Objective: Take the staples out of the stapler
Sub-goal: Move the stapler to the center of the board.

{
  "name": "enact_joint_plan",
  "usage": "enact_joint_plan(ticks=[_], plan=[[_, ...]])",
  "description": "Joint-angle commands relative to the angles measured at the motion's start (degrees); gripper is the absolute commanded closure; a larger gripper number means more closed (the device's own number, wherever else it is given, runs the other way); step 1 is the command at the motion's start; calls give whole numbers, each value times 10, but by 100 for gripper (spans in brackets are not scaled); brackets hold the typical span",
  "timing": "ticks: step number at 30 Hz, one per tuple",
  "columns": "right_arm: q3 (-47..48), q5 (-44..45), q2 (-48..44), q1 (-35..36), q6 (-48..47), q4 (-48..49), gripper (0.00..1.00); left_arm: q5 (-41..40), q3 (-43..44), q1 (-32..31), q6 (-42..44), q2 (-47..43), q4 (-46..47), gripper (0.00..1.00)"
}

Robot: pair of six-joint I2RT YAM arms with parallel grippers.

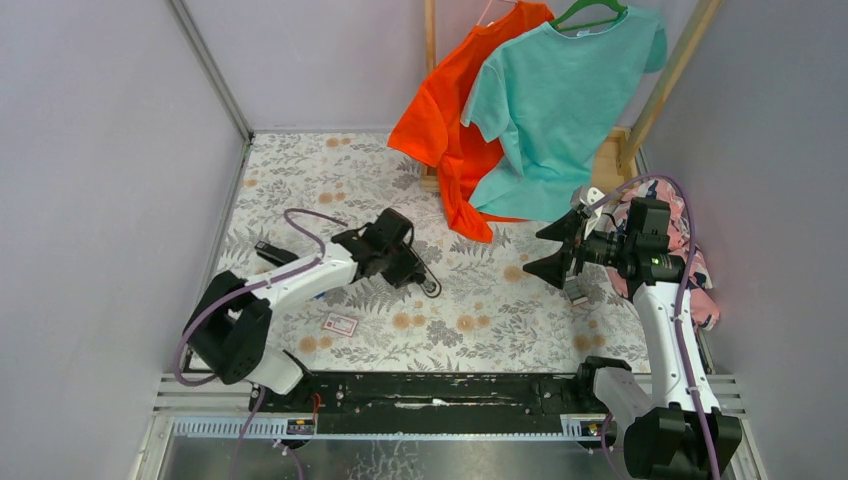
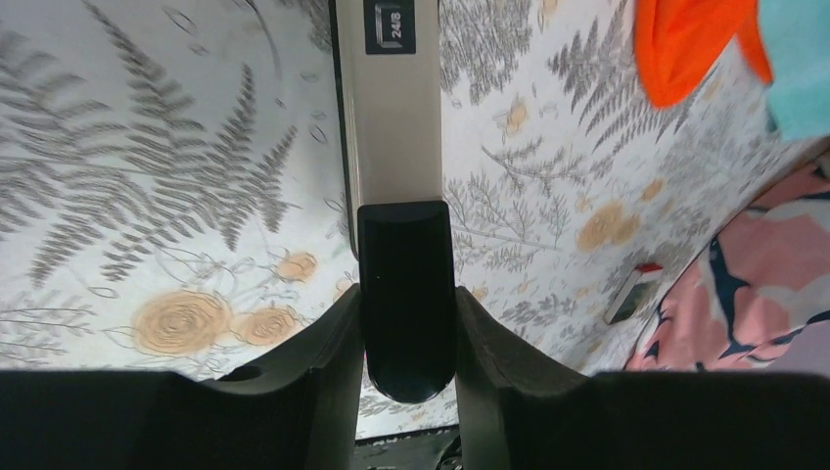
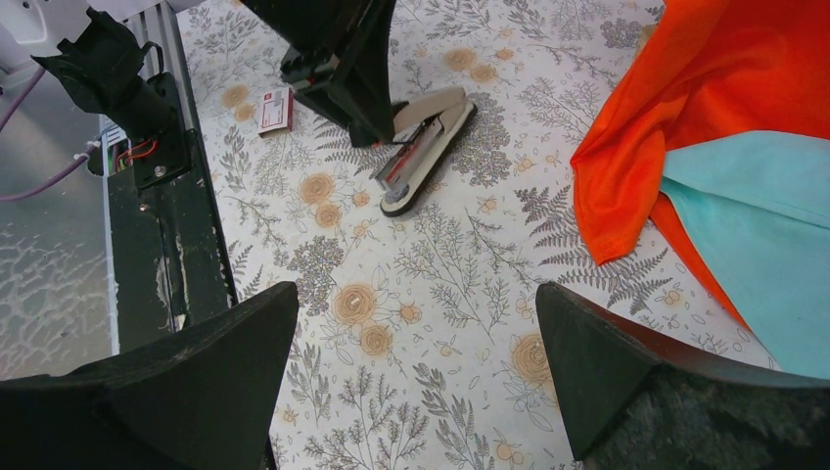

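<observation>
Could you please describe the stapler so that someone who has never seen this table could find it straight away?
On the floral-print table, left of the hanging orange T-shirt, find the left gripper. Clamped in it lies the small beige-grey stapler with a black rounded end. Unlike the flat red-and-white card nearer the arm bases, it is chunky, beige-grey and gripped.

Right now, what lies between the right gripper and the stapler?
Only bare floral cloth, from the right gripper to the stapler; the right wrist view shows it.
</observation>
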Motion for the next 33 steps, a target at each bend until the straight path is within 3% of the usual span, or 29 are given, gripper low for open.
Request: enact_joint_plan(ticks=[1, 8, 15, 22, 28, 33], plan=[[2, 3, -1, -2, -1, 17, 1, -23, 41, -43, -32, 39, 68, 100], [1, 0, -7, -2, -4, 15, 1, -16, 151, -81, 12, 136, -30, 100], [3, 2, -4, -2, -11, 9, 1, -6, 188, -112, -7, 182, -33, 98], [3, 0, 0, -2, -19, 3, 1, 13, 207, -127, -1, 213, 3, 50], [1, 0, 11, -2, -20, 2, 1, 19, 214, -128, 10, 215, 17, 27], [1, -1, 16, -2, -25, 1, 1, 23, 190, -129, 48, 181, 34, 20]])
